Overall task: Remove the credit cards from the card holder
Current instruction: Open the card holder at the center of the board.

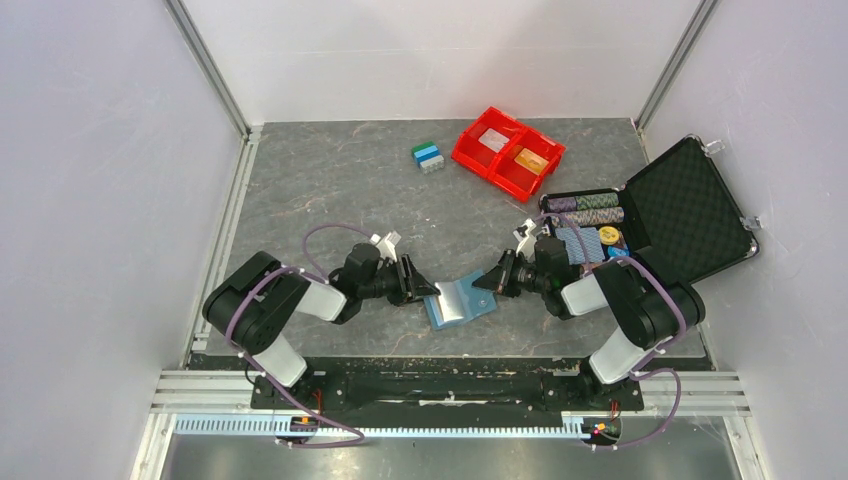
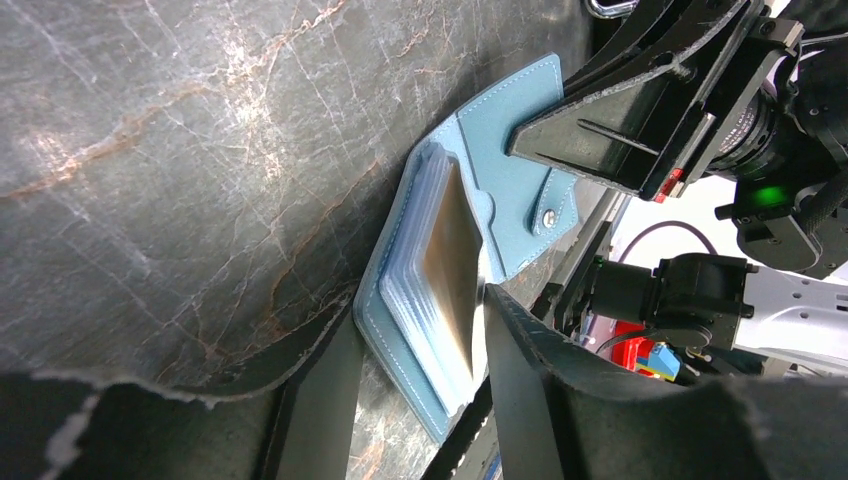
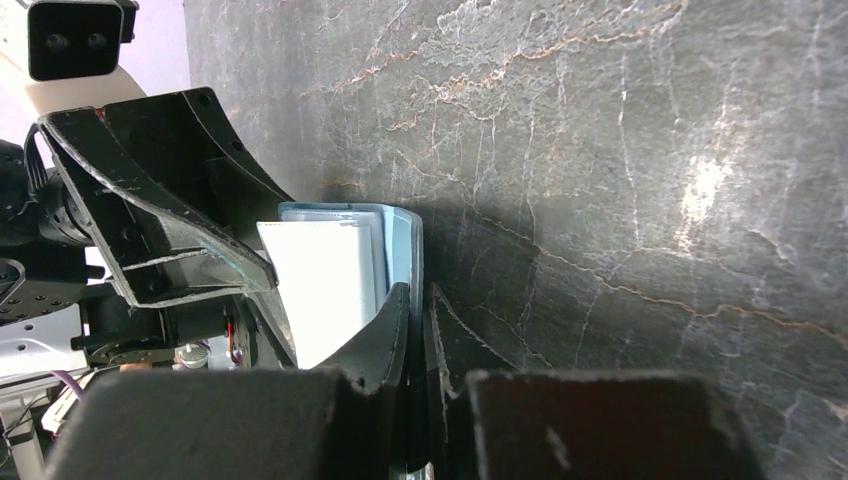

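The light-blue card holder (image 1: 458,302) lies spread open on the dark mat between my two grippers. My left gripper (image 1: 425,288) is open, and in its wrist view its fingers straddle the near corner of the holder (image 2: 500,200) and its stack of clear sleeves (image 2: 450,250). My right gripper (image 1: 492,280) is shut on the holder's thin right edge (image 3: 400,240), and the sleeves glare white. I cannot tell whether a sleeve holds a card. A whitish card (image 1: 493,140) and an orange card (image 1: 530,160) lie in the red bin (image 1: 466,152).
An open black foam-lined case (image 1: 690,205) stands at the right, with poker chips (image 1: 585,208) and a blue card deck (image 1: 580,243) in it. A small blue, green and white block (image 1: 428,156) sits left of the red bin. White walls enclose the mat.
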{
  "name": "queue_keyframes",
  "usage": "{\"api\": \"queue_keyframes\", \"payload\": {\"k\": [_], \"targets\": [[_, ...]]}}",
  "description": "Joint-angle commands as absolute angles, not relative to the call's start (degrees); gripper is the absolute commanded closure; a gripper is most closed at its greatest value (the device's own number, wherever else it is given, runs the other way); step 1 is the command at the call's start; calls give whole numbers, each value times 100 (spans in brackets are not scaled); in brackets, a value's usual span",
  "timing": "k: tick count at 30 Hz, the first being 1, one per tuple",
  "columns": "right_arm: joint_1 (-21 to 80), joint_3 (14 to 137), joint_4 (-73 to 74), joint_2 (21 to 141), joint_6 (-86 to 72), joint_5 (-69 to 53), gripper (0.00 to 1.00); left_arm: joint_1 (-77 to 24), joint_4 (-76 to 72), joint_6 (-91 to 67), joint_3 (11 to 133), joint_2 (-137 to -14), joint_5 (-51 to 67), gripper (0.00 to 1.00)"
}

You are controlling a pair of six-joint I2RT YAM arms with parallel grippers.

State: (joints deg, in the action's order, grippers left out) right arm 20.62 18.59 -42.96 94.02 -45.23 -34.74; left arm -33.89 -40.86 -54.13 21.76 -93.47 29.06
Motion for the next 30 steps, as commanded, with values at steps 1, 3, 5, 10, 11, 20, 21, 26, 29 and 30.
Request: {"api": "queue_keyframes", "payload": {"k": [1, 3, 5, 10, 11, 20, 21, 26, 29, 30], "targets": [[2061, 1810, -4439, 9294, -4456, -3465, 100, -3410, -4431, -5547, 2109, -9417, 2937, 47], [2057, 1815, -4443, 9299, -4464, -3463, 100, -3410, -4601, -5621, 2037, -9392, 2962, 45], [2057, 1802, -4455, 9320, -4469, -3459, 100, -3415, -4717, -5651, 1958, -9322, 2962, 45], [2059, 1793, -4493, 9334, -4509, -3455, 100, -3412, -4932, -5660, 1846, -9234, 3009, 54], [2063, 1794, -4496, 9335, -4513, -3459, 100, -3413, -4960, -5668, 1837, -9248, 3022, 56], [2059, 1788, -4535, 9333, -4545, -3472, 100, -3415, -5619, -5924, 1780, -9571, 3173, 78], [2058, 1792, -4532, 9321, -4536, -3472, 100, -3411, -5676, -5953, 1776, -9599, 3181, 82], [2063, 2126, -3543, 8945, -3914, -3154, 75, -3413, -5662, -5994, 1793, -9692, 3184, 96], [2065, 2607, -2287, 8342, -3254, -2637, 56, -3411, -5541, -5968, 1818, -9678, 3182, 97], [2068, 2745, -1838, 8130, -3087, -2470, 50, -3410, -5514, -5959, 1813, -9663, 3174, 97]]}}
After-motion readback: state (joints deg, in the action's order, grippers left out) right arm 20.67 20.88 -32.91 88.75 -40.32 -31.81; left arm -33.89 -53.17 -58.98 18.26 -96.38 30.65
